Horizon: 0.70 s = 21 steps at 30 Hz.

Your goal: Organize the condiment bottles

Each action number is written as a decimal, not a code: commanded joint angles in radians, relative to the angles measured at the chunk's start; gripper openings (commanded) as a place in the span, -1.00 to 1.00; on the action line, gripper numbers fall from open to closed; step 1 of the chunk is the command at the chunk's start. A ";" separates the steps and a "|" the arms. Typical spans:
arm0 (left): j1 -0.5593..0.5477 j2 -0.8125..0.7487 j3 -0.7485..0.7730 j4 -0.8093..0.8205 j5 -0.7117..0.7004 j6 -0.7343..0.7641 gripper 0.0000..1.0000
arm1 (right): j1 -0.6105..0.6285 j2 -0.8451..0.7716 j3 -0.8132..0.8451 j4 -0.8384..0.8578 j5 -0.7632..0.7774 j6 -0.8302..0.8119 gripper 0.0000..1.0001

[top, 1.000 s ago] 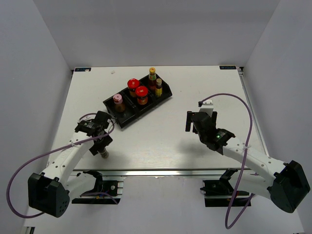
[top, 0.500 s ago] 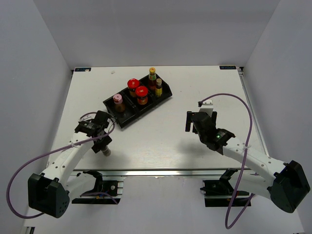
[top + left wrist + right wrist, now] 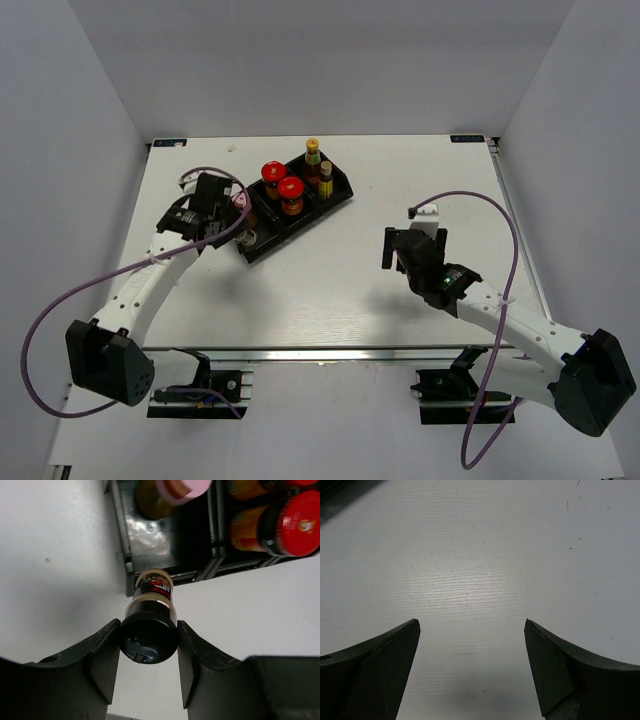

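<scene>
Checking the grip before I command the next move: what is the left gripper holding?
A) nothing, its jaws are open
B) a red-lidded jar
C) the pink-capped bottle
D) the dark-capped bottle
D: in the left wrist view the left gripper is closed on both sides of the black cap of the dark-capped bottle, just short of the black tray, where the pink-capped bottle sits in a compartment.
</scene>
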 commanded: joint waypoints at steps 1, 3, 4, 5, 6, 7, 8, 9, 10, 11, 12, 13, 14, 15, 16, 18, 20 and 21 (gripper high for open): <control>0.002 0.014 0.078 0.068 0.019 0.062 -0.37 | -0.010 0.002 0.015 0.027 0.057 -0.005 0.79; 0.002 0.062 0.116 0.071 0.002 0.070 -0.36 | -0.013 0.002 0.015 0.028 0.061 -0.005 0.79; 0.002 0.080 0.132 0.071 0.002 0.080 -0.36 | -0.014 0.002 0.015 0.030 0.059 -0.008 0.79; 0.002 0.099 0.161 0.071 0.002 0.084 -0.36 | -0.015 0.002 0.013 0.030 0.061 -0.008 0.79; 0.002 0.134 0.173 0.071 -0.003 0.088 -0.36 | -0.017 0.004 0.013 0.031 0.061 -0.009 0.79; 0.002 0.152 0.184 0.076 -0.004 0.096 -0.36 | -0.018 0.004 0.013 0.031 0.062 -0.011 0.79; 0.001 0.168 0.195 0.079 -0.007 0.099 -0.35 | -0.020 0.005 0.013 0.030 0.064 -0.009 0.79; 0.001 0.200 0.215 0.085 -0.003 0.103 -0.35 | -0.021 0.007 0.012 0.030 0.065 -0.012 0.79; 0.002 0.215 0.222 0.091 0.005 0.116 -0.29 | -0.021 0.007 0.012 0.031 0.065 -0.012 0.79; 0.002 0.232 0.230 0.093 0.012 0.122 -0.28 | -0.021 0.012 0.012 0.031 0.064 -0.012 0.79; 0.002 0.260 0.245 0.090 0.014 0.122 -0.28 | -0.021 0.013 0.013 0.033 0.059 -0.015 0.79; 0.002 0.272 0.252 0.093 0.013 0.125 -0.28 | -0.023 0.016 0.013 0.031 0.059 -0.015 0.79; 0.002 0.284 0.255 0.093 0.008 0.127 -0.28 | -0.023 0.022 0.015 0.031 0.059 -0.015 0.79; 0.002 0.297 0.264 0.091 0.000 0.127 -0.28 | -0.024 0.024 0.015 0.031 0.059 -0.017 0.79; 0.002 0.320 0.267 0.094 -0.013 0.127 -0.28 | -0.024 0.025 0.016 0.031 0.058 -0.020 0.79; 0.002 0.343 0.268 0.110 -0.021 0.127 -0.28 | -0.029 0.030 0.018 0.030 0.056 -0.023 0.79; 0.001 0.376 0.273 0.122 -0.029 0.125 -0.28 | -0.030 0.033 0.018 0.033 0.054 -0.029 0.79; 0.002 0.387 0.275 0.136 -0.030 0.125 -0.28 | -0.032 0.035 0.019 0.033 0.059 -0.029 0.79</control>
